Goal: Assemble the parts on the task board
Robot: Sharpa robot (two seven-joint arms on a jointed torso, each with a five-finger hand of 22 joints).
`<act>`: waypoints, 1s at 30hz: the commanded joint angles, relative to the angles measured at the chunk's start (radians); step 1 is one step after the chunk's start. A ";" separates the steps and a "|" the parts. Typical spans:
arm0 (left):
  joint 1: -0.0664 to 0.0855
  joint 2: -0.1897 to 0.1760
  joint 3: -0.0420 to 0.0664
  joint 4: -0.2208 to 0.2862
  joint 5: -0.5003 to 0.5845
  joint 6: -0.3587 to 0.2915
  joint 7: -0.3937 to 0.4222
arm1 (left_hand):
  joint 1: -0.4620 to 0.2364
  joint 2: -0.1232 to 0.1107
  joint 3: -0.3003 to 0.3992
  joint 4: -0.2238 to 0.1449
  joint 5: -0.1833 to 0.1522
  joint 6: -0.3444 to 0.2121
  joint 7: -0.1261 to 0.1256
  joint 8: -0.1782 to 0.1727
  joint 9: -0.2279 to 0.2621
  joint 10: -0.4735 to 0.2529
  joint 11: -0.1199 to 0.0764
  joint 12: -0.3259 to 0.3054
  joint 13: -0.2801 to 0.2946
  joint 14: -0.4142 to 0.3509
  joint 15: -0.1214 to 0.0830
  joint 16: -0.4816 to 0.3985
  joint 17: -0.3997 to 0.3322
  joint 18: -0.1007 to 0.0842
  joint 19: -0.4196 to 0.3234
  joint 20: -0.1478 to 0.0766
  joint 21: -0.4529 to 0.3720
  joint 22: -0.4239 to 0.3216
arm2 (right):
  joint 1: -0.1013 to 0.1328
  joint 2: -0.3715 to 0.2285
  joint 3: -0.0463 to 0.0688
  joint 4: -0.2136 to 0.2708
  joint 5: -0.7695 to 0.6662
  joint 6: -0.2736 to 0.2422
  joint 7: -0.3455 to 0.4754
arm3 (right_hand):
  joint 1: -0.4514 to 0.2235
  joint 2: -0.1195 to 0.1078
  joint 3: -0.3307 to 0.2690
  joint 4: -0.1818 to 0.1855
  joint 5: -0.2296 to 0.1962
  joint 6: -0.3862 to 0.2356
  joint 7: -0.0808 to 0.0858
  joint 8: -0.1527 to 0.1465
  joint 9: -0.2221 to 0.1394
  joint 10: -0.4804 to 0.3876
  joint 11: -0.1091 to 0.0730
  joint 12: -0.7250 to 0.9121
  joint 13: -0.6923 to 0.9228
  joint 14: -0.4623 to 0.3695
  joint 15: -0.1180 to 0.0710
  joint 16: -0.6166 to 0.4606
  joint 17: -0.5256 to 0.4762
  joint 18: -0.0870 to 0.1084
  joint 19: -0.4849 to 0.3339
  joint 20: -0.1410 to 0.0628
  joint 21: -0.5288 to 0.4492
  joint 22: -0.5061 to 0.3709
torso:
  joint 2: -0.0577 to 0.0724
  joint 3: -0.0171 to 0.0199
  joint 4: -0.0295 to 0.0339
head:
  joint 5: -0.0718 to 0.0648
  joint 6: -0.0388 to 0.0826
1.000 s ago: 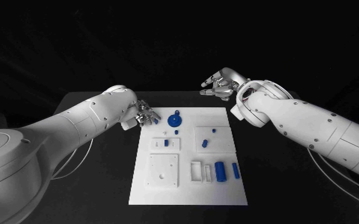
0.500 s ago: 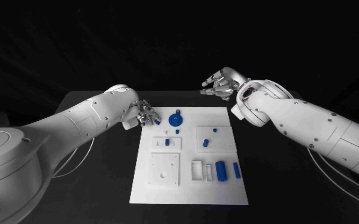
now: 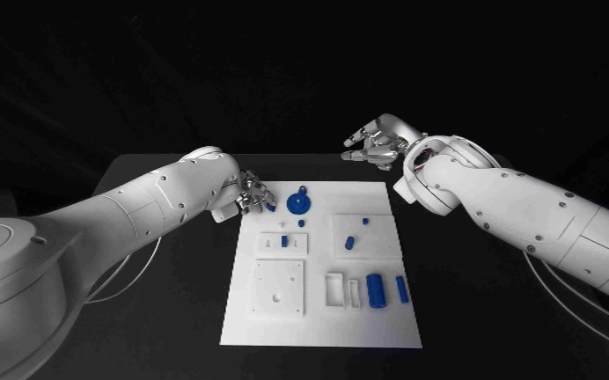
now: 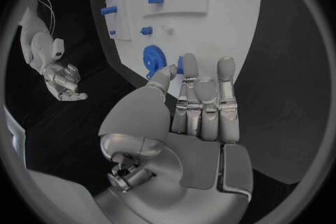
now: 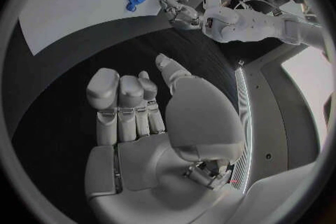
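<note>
Head view: left hand [image 3: 250, 195] has stayed still over the last second, at the far-left corner of the task board [image 3: 381, 327], fingers just short of the blue gear [image 3: 298, 202]. It most likely holds a small blue piece, fingers nearly closed. Right hand [image 3: 372, 147] hasn't moved, hovering beyond the board's far-right corner, empty, fingers partly curled.

Left wrist view: fingers [image 4: 203, 95] extended to the small blue piece beside the gear [image 4: 155, 59], apparently touching it. Likely a pick-up of that piece; other parts still sit on the board.

Right wrist view: right hand [image 5: 140, 117] open over the black table [image 5: 63, 117], away from the board [image 5: 63, 11].

Black table [image 3: 152, 301] runs from 9 to 3 o'clock across lower half of head view; dark backdrop beyond its far edge toward 12 o'clock.
</note>
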 commanded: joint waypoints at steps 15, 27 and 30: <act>0.020 -0.094 0.001 0.174 -0.018 -0.149 -0.018 | -0.026 -0.019 0.099 -0.070 0.066 0.077 -0.045 -0.023 0.413 0.053 -0.018 0.005 0.011 0.055 -0.012 -0.015 0.081 0.011 0.017 -0.019 0.029 0.020 | 0.000 -0.017 0.000 0.010 0.005 -0.001 0.009 | -0.005 0.002 -0.004 0.004 0.004 -0.004 0.000 -0.004 -0.001 -0.002 0.001 -0.001 -0.001 0.002 0.004 -0.005 -0.001 0.014 0.030 0.005 -0.003 0.114 | -0.008 -0.0027 0.0083 | 0.002 -0.006; 0.040 -0.206 -0.001 0.367 -0.033 -0.205 -0.083 | -0.034 -0.026 0.106 -0.076 0.091 0.089 -0.048 -0.025 0.411 0.072 -0.021 -0.007 0.012 0.074 -0.015 -0.028 0.125 0.009 0.020 -0.022 0.033 0.019 | -0.002 -0.023 0.001 0.003 0.009 -0.002 0.009 | -0.005 0.002 -0.004 0.004 0.004 -0.004 0.000 -0.004 -0.001 -0.002 0.001 -0.001 -0.001 0.002 0.004 -0.005 -0.001 0.014 0.030 0.005 -0.003 0.114 | -0.028 -0.0064 0.0203 | 0.001 -0.021; 0.041 -0.223 -0.004 0.400 -0.034 -0.215 -0.096 | -0.036 -0.027 0.108 -0.076 0.096 0.092 -0.049 -0.025 0.409 0.074 -0.022 -0.008 0.012 0.077 -0.016 -0.031 0.130 0.008 0.021 -0.023 0.034 0.019 | -0.003 -0.023 0.001 -0.001 0.010 -0.002 0.009 | -0.005 0.002 -0.004 0.004 0.004 -0.004 0.000 -0.004 -0.001 -0.002 0.001 -0.001 -0.001 0.002 0.004 -0.005 -0.001 0.014 0.030 0.005 -0.003 0.114 | -0.031 -0.0064 0.0216 | 0.002 -0.025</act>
